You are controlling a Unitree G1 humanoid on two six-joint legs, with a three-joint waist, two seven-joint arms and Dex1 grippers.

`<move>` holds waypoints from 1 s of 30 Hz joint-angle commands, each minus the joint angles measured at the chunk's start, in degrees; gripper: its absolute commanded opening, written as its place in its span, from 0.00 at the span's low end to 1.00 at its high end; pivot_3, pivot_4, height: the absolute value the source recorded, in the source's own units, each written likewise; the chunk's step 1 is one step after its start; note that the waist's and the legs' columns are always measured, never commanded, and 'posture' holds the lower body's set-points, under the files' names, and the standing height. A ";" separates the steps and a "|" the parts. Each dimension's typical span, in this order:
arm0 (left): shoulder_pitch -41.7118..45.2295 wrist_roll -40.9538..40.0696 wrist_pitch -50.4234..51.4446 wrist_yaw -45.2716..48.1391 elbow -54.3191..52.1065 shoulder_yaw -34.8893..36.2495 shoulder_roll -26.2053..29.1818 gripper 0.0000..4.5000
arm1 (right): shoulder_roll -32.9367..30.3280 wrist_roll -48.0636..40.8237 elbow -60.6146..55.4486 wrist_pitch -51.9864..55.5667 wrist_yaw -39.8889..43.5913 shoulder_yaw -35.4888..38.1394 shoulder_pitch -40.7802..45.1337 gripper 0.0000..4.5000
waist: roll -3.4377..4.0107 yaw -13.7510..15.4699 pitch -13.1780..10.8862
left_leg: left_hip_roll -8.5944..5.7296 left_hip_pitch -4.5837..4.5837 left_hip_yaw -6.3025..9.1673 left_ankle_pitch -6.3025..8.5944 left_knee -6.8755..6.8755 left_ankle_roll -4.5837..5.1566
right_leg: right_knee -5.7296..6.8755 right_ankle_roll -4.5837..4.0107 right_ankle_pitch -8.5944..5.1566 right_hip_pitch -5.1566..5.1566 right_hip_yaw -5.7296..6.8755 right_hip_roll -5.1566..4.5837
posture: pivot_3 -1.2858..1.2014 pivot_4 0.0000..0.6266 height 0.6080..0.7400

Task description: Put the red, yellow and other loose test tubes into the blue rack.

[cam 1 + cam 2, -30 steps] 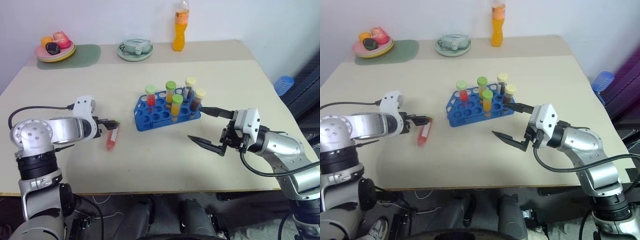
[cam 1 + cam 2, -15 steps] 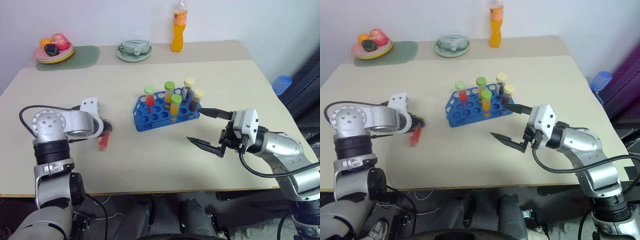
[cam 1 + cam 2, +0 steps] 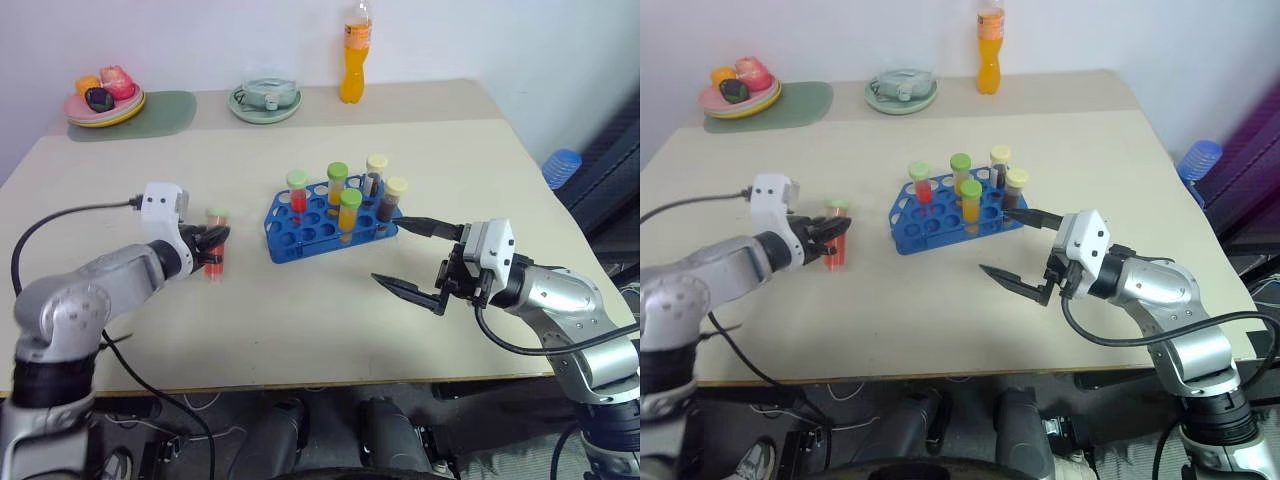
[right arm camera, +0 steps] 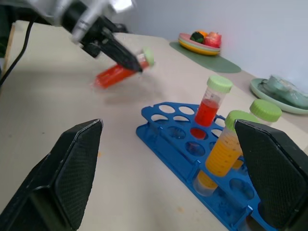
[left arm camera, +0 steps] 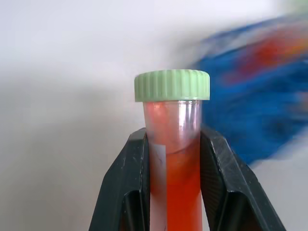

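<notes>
A: We have the left gripper (image 3: 213, 252) clamped on the red tube (image 3: 215, 258), left of centre in the left eye view; the black fingers (image 5: 129, 185) pinch it just under its green cap (image 5: 172, 85), and it sits tilted in the grip, a little off the table (image 3: 300, 320) as far as we can judge.

B: And the blue rack (image 3: 330, 222) stands in the middle of the frame, to the right of that tube and clear of it; we count five capped tubes already standing in its back and nearer rows, with other holes vacant.

A: So we judge the step in hand to be the carry; the pick looks done, the placing not yet.

B: Our right gripper (image 3: 415, 258) hovers lower right of the rack with its jaws spread wide, holding nothing; one finger reaches close to the rack's right corner, though we cannot tell whether it touches.

A: Next we need to bring the tube rightward over a free hole, turn it vertical, and lower it straight in; we release only once it is seated.

B: Agreed; a tilt risks catching the rim of the hole or knocking a neighbouring tube.
</notes>
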State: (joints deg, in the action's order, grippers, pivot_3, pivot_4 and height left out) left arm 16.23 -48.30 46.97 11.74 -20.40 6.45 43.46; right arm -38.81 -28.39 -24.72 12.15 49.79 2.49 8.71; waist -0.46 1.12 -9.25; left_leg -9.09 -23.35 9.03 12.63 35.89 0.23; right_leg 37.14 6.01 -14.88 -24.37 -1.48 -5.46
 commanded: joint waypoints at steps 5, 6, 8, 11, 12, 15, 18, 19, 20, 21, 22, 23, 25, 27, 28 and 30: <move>4.83 24.41 -39.82 16.88 7.91 -8.35 -9.22 0.17 | 1.67 1.11 -1.86 0.03 -3.40 1.64 -2.15 1.00 | -0.05 1.50 -0.03 | -0.03 -0.09 -0.03 0.27 0.15 0.46 | -0.19 0.07 0.04 0.05 0.01 -0.04 | 0.52 0.24 1.00; 5.69 25.48 -42.46 17.77 9.59 -8.89 -11.19 0.17 | 1.82 1.18 -2.26 0.24 -3.98 1.88 -2.58 1.00 | -0.05 1.51 -0.03 | -0.04 -0.11 -0.04 0.28 0.16 0.47 | -0.24 0.13 0.07 0.05 0.02 -0.04 | 0.52 0.24 1.00; 7.37 25.74 -45.49 19.09 12.50 -9.28 -15.54 0.17 | 1.75 1.12 -3.62 1.03 -5.28 2.77 -3.85 1.00 | -0.05 1.29 -0.03 | -0.05 -0.11 -0.08 0.28 0.17 0.48 | -0.27 0.17 0.10 0.06 0.01 -0.05 | 0.52 0.24 1.00; 8.67 27.04 -50.02 21.63 16.82 -10.15 -20.22 0.17 | 1.13 0.81 -5.95 2.41 -6.88 4.31 -5.82 1.00 | -0.05 0.98 -0.03 | -0.04 -0.11 -0.12 0.28 0.17 0.48 | -0.26 0.26 0.14 0.02 0.01 -0.04 | 0.52 0.24 1.00; 8.92 27.63 -51.40 22.19 18.47 -10.38 -21.55 0.17 | 0.99 0.69 -6.59 2.89 -7.29 4.81 -6.28 1.00 | -0.05 0.92 -0.03 | -0.04 -0.11 -0.12 0.28 0.16 0.48 | -0.23 0.27 0.14 0.00 0.01 -0.04 | 0.52 0.24 1.00; 9.33 29.26 -55.91 25.01 23.54 -11.28 -24.77 0.17 | 0.59 0.34 -8.29 4.42 -8.32 6.29 -7.56 1.00 | -0.05 1.09 -0.03 | -0.03 -0.09 -0.13 0.30 0.19 0.52 | -0.12 0.27 0.14 -0.02 0.01 -0.02 | 0.52 0.24 1.00; 9.68 29.22 -60.00 27.38 28.67 -11.59 -28.60 0.17 | 0.22 0.12 -10.06 6.00 -9.20 7.99 -9.11 1.00 | -0.06 1.18 -0.03 | -0.04 -0.09 -0.12 0.30 0.24 0.53 | -0.12 0.28 0.14 0.02 0.02 -0.03 | 0.52 0.24 1.00; 9.87 29.69 -61.40 27.90 30.46 -11.69 -29.62 0.17 | 0.13 0.03 -10.55 6.49 -9.45 8.53 -9.59 1.00 | -0.09 1.19 -0.05 | -0.04 -0.09 -0.13 0.31 0.26 0.55 | -0.12 0.28 0.15 0.03 0.02 -0.03 | 0.52 0.24 1.00; 10.14 30.23 -63.36 28.75 32.40 -11.83 -30.56 0.17 | 0.06 -0.18 -10.99 7.06 -9.71 9.22 -10.14 1.00 | -0.09 1.25 -0.05 | -0.04 -0.09 -0.12 0.31 0.27 0.55 | -0.12 0.29 0.15 0.03 0.03 -0.03 | 0.52 0.24 1.00; 10.42 30.25 -64.50 29.73 33.91 -11.83 -31.33 0.17 | 0.04 -0.38 -11.30 7.51 -9.91 9.81 -10.59 1.00 | -0.09 1.25 -0.05 | -0.04 -0.09 -0.12 0.31 0.27 0.55 | -0.13 0.30 0.16 0.04 0.03 -0.03 | 0.52 0.24 1.00; 10.71 30.17 -65.22 30.28 35.35 -11.65 -32.13 0.17 | -0.01 -0.57 -11.67 7.92 -10.07 10.39 -11.12 1.00 | -0.11 1.22 -0.06 | -0.04 -0.09 -0.13 0.31 0.27 0.55 | -0.13 0.31 0.16 0.04 0.03 -0.03 | 0.52 0.24 1.00; 11.25 30.98 -66.45 29.98 37.26 -11.52 -32.86 0.17 | -0.19 -0.81 -12.03 8.28 -10.03 10.95 -11.75 1.00 | -0.10 1.21 -0.06 | -0.04 -0.09 -0.12 0.31 0.27 0.55 | -0.13 0.31 0.16 0.04 0.04 -0.03 | 0.52 0.24 1.00; 12.12 31.98 -68.93 30.84 40.81 -11.79 -34.12 0.17 | -0.43 -1.72 -13.08 9.30 -10.13 12.42 -13.40 1.00 | -0.11 1.22 -0.06 | -0.04 -0.09 -0.12 0.31 0.27 0.55 | -0.12 0.32 0.16 0.05 0.04 -0.03 | 0.52 0.24 1.00; 12.99 32.58 -70.94 31.15 43.99 -11.61 -35.23 0.17 | -0.65 -2.93 -14.06 10.47 -10.15 13.85 -15.10 1.00 | -0.11 1.14 -0.05 | -0.04 -0.09 -0.12 0.31 0.27 0.56 | -0.12 0.32 0.16 0.05 0.05 -0.03 | 0.52 0.24 1.00; 13.53 33.03 -72.11 31.12 45.81 -11.44 -35.65 0.17 | -0.64 -3.61 -14.57 11.01 -10.12 14.72 -16.30 1.00 | -0.11 1.20 -0.05 | -0.04 -0.09 -0.13 0.31 0.27 0.57 | -0.12 0.32 0.16 0.05 0.05 -0.03 | 0.52 0.24 1.00; 14.67 33.34 -74.02 30.58 49.02 -10.72 -36.60 0.17 | -0.49 -4.33 -15.39 11.63 -10.23 16.24 -18.70 1.00 | -0.13 1.22 -0.04 | -0.04 -0.09 -0.11 0.31 0.28 0.57 | -0.12 0.33 0.16 0.07 0.05 -0.03 | 0.52 0.24 1.00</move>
State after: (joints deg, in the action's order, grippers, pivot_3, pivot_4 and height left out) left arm 30.28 -15.70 -25.33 42.45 26.45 -5.20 7.19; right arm -39.07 -31.13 -37.23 23.51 39.75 16.47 -9.13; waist -0.59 2.34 -9.29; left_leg -9.13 -23.43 8.92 12.94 36.17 0.80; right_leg 37.02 6.35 -14.72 -24.29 -1.42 -5.48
